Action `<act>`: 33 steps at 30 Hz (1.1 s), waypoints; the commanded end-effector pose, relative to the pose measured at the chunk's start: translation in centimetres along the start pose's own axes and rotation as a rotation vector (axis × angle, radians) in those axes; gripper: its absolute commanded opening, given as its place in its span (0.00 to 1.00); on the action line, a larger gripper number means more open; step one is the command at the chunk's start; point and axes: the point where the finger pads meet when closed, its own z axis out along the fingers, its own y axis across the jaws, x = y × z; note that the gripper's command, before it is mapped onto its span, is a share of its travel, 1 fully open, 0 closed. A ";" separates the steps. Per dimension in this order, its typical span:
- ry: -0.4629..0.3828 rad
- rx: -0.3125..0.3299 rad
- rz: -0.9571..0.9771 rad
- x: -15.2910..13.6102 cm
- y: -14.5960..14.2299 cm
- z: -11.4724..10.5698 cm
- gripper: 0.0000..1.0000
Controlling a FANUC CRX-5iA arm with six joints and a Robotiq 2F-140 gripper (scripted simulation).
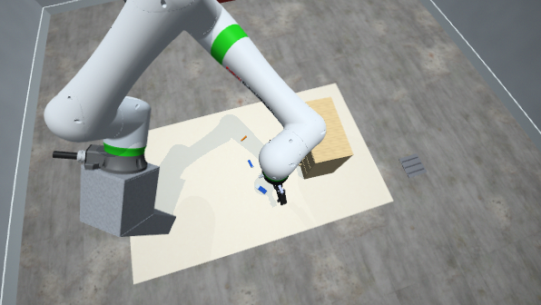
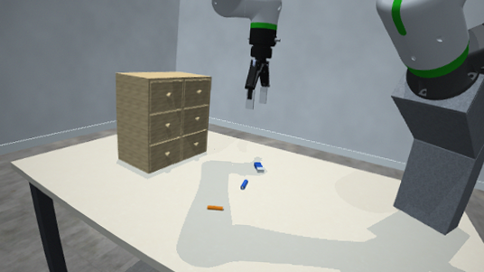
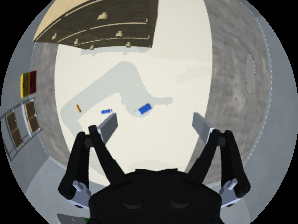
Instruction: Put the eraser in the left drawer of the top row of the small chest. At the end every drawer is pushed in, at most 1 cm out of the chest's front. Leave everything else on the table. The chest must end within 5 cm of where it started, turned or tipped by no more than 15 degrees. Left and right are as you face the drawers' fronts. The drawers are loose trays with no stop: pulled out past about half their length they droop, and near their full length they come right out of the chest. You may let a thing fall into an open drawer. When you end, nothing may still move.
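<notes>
The eraser (image 2: 259, 167), a small blue and white block, lies on the table in front of the chest; it also shows in the top view (image 1: 261, 190) and in the wrist view (image 3: 144, 108). The small wooden chest (image 2: 163, 119) has two columns of three drawers, all pushed in. Its top-row left drawer (image 2: 166, 95) is closed. My gripper (image 2: 256, 103) is open and empty. It hangs high above the table, pointing down, roughly above the eraser and level with the chest's top. It also shows in the top view (image 1: 282, 200) and in the wrist view (image 3: 154, 123).
A small blue cylinder (image 2: 244, 184) and an orange stick (image 2: 215, 208) lie on the table near the eraser, on the side toward the exterior camera. The arm's grey pedestal (image 2: 446, 155) stands at the table's far side from the chest.
</notes>
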 end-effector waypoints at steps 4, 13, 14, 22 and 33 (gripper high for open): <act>0.001 0.000 0.001 0.1 -0.2 -0.2 1.00; 0.018 0.011 0.030 1.9 -8.8 -6.2 1.00; 0.018 0.011 0.030 1.9 -8.8 -6.2 1.00; 0.024 0.014 0.056 1.6 -16.3 -10.7 1.00; 0.022 0.007 0.094 -1.4 -25.9 -15.4 1.00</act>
